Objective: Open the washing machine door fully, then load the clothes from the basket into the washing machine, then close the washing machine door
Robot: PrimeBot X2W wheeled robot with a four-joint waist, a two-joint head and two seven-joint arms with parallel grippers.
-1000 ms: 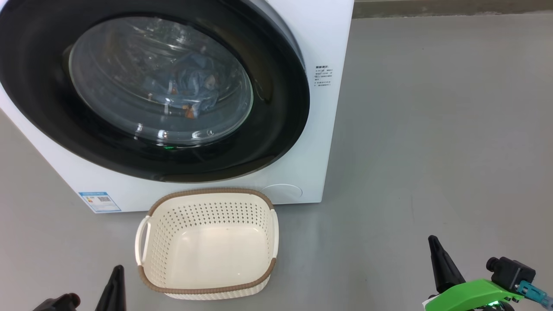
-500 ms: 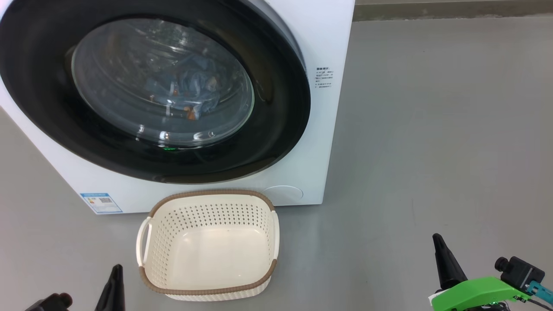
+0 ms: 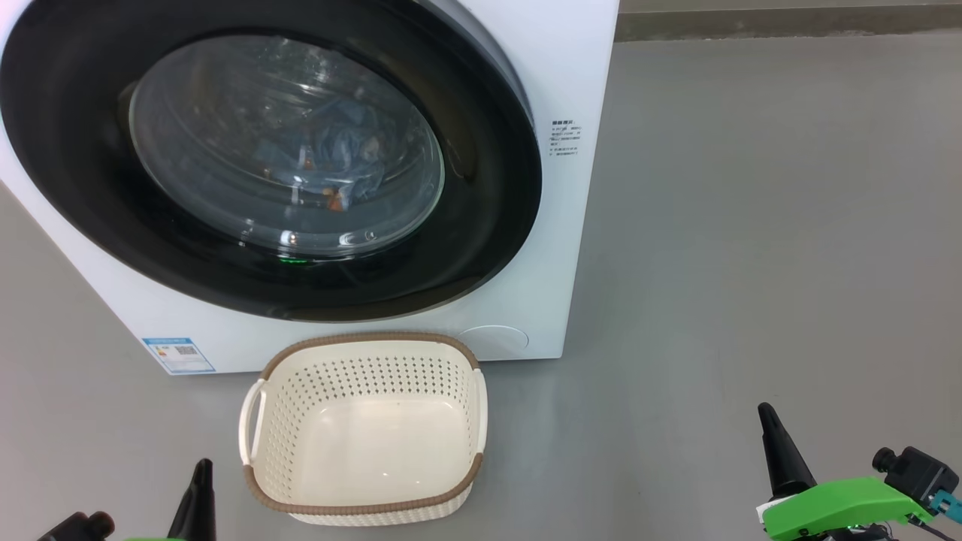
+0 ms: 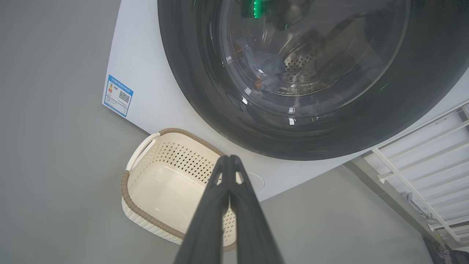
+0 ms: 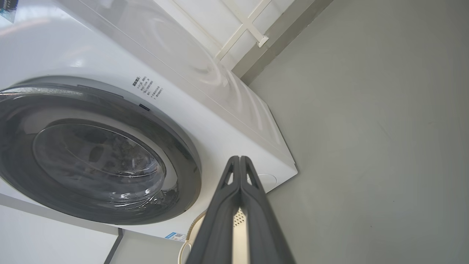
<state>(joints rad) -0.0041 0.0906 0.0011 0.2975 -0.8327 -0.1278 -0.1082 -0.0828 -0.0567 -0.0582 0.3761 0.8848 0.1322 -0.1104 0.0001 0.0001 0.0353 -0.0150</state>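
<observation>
White washing machine stands at the far left on the grey floor; its door appears shut against the front, with no gap seen along the black rim; the clothes, blue cloth with orange flecks, lie inside the drum behind the glass; the basket sits on the floor just near of the machine, below the door, and is bare inside.

Changes noted over the last second: the whole head view has slid slightly down and to the right, which is the camera shifting, not the machine or basket; door, clothes and basket keep their places relative to one another; the right claw, at the near right, sits marginally further right than before; the left claw, at the near left beside the basket, is practically unmoved.

Claw state: both claws are closed, fingers pressed together with nothing between them, as each wrist view confirms; neither touches the door or the basket, and both are well apart from the machine.

Assessment: loading and door closing appear done; the small drift reads as the robot settling back; no task step seems outstanding, though the latch itself cannot be verified.
</observation>
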